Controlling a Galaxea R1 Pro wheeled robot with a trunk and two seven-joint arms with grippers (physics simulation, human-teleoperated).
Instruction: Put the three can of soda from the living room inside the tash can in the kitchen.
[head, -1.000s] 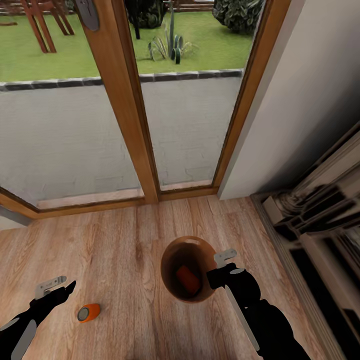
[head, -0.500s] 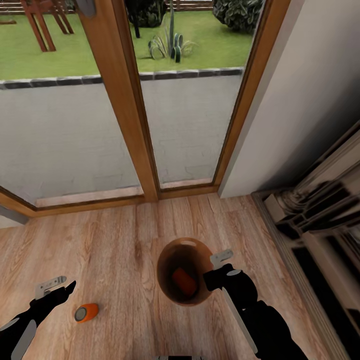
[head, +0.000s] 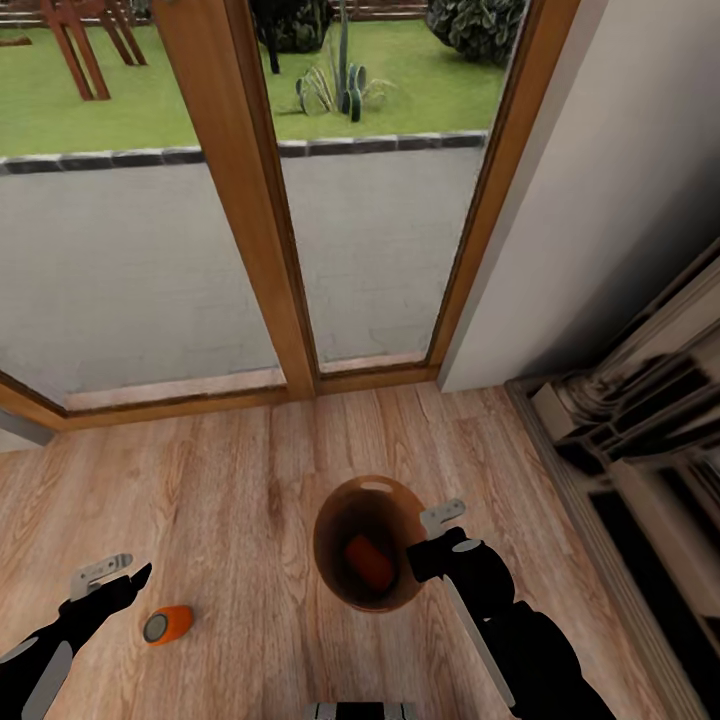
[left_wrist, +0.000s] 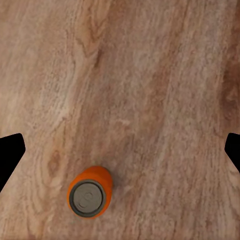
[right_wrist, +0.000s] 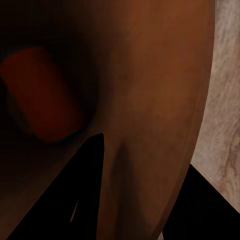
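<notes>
Bin as landmark. Nearest the robot, the right tool (head: 437, 535) is clamped on the bin's (head: 340, 585) right rim, one finger inside the brown wall, one outside, per the right wrist view. The bin hangs tilted above the plank floor (head: 230, 480), with an orange can (head: 369, 561) lying inside on its side. To the bin's left, a second orange can (head: 167, 625) stands upright on the floor, silver top facing up. The left tool (head: 112, 574) hovers just beside this can, fingers spread wide, holding nothing. The can is probably light, stiff, smooth and prone to roll; best pinched across the mid-body. Beyond the bin, wood-framed glass doors (head: 250, 200) and a garden. No third can is seen.
</notes>
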